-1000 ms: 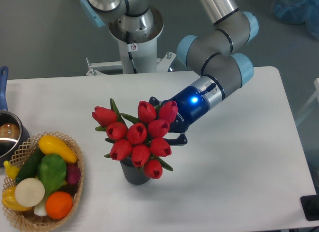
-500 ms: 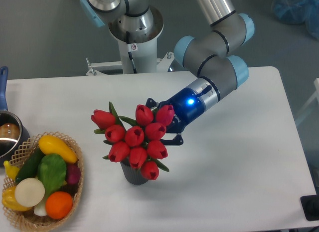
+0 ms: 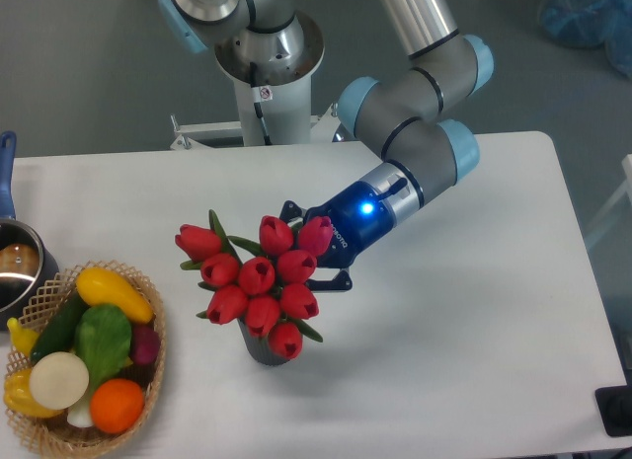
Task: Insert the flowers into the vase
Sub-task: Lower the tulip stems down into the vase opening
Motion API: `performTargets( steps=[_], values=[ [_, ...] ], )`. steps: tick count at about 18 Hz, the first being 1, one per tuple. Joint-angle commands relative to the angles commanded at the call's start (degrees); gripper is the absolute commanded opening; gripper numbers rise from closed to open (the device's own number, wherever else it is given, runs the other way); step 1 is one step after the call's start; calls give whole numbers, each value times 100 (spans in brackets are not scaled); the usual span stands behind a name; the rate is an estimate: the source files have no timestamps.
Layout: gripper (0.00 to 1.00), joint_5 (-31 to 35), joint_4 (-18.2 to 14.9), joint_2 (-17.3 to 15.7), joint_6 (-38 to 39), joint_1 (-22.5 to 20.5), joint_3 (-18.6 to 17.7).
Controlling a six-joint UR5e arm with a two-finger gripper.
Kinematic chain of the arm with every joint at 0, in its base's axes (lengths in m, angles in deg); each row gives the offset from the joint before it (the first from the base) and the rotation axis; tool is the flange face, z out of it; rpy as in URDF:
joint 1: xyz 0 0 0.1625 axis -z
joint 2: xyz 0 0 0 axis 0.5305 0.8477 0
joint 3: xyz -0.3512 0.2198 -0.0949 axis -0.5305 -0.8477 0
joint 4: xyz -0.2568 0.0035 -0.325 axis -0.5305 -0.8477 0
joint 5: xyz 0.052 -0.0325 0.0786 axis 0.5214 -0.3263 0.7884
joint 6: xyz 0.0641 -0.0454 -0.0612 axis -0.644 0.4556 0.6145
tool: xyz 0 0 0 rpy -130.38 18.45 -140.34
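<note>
The flowers [image 3: 255, 279], a bunch of red tulips with green leaves, hang tilted over the vase [image 3: 263, 345], a small dark grey cylinder mostly hidden beneath the blooms. My gripper [image 3: 314, 254] reaches in from the right behind the bunch and is shut on the flowers' stems, which the buds cover. The fingertips themselves are hidden by the tulips. I cannot tell whether the stems are inside the vase's mouth.
A wicker basket [image 3: 148, 390] with mixed vegetables stands at the front left, close to the vase. A metal pot [image 3: 18, 271] with a blue handle sits at the left edge. The arm's base [image 3: 267, 64] stands behind the table.
The gripper and the bunch have moved left and a little down, by a few centimetres. The vase has stayed put.
</note>
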Motion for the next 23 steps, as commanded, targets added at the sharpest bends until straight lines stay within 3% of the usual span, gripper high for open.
performTargets(
  steps=[10, 23],
  values=[
    [12, 9, -9, 149, -369, 0, -9],
    [12, 18, -9, 141, -633, -9, -299]
  ],
)
